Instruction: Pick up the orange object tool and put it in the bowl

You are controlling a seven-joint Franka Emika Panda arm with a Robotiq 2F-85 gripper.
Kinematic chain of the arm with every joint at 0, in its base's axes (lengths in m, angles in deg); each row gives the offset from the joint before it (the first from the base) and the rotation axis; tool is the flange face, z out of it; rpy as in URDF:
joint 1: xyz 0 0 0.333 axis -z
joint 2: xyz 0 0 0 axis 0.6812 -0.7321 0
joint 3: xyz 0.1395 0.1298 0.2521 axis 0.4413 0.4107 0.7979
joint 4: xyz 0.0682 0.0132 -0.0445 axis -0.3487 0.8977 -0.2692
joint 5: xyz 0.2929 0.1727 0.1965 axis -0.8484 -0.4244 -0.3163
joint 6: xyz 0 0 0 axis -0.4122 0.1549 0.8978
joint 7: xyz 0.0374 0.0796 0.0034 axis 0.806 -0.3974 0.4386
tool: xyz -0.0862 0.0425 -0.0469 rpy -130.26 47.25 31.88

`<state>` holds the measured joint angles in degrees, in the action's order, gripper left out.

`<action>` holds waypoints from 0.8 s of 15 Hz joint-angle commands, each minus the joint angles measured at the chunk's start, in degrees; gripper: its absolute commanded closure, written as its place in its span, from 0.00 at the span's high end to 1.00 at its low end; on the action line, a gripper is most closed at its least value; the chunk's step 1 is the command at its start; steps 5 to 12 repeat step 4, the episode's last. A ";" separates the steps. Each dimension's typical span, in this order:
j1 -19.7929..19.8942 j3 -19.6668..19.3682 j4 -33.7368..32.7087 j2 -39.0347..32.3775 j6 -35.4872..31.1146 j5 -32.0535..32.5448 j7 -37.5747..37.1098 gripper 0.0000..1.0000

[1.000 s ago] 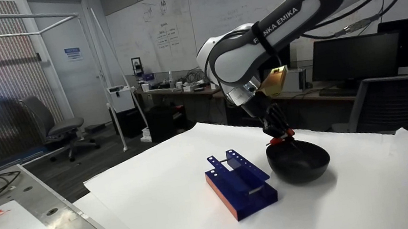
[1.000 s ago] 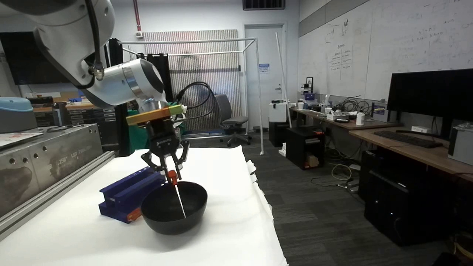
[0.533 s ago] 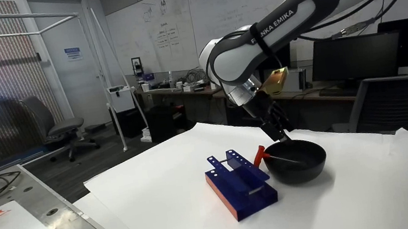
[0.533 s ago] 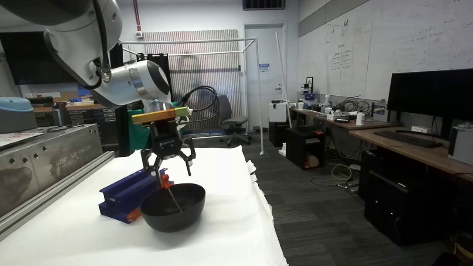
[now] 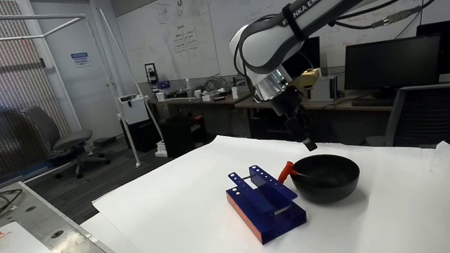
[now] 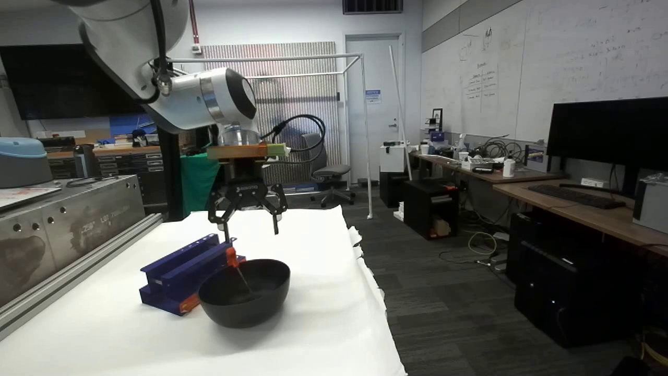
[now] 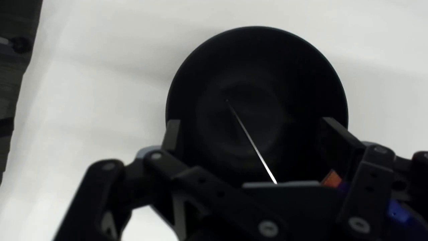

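Observation:
The orange object tool leans in the black bowl (image 5: pixel 332 186). Its orange-red handle (image 5: pixel 286 172) pokes out past the rim on the blue rack's side, while its thin shaft (image 6: pixel 243 279) slopes down inside. Seen from the wrist, the bowl (image 7: pixel 301 67) lies below the jaws with the shaft (image 7: pixel 251 143) running across its floor; the gripper's body hides the handle there. My gripper (image 6: pixel 251 236) stands open above the bowl, its fingers spread wide and nothing held. It is apart from both tool and bowl.
Close beside the bowl sits a blue slotted rack (image 5: pixel 266 211) with an orange side, on the white-covered table (image 5: pixel 184 213). A metal bench (image 6: pixel 68 219) borders the table. Desks with monitors (image 5: pixel 393 61) stand beyond.
The fingers have spread and let go of the tool, whose handle tipped toward the rack onto the bowl's rim. My gripper has then risen away from the bowl.

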<state>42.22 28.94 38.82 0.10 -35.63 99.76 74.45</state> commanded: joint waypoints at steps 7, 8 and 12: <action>3.94 1.01 4.67 6.67 -7.74 -8.64 2.18 1.00; 3.94 1.01 4.67 6.67 -7.74 -8.64 2.18 1.00; 3.94 1.01 4.67 6.67 -7.74 -8.64 2.18 1.00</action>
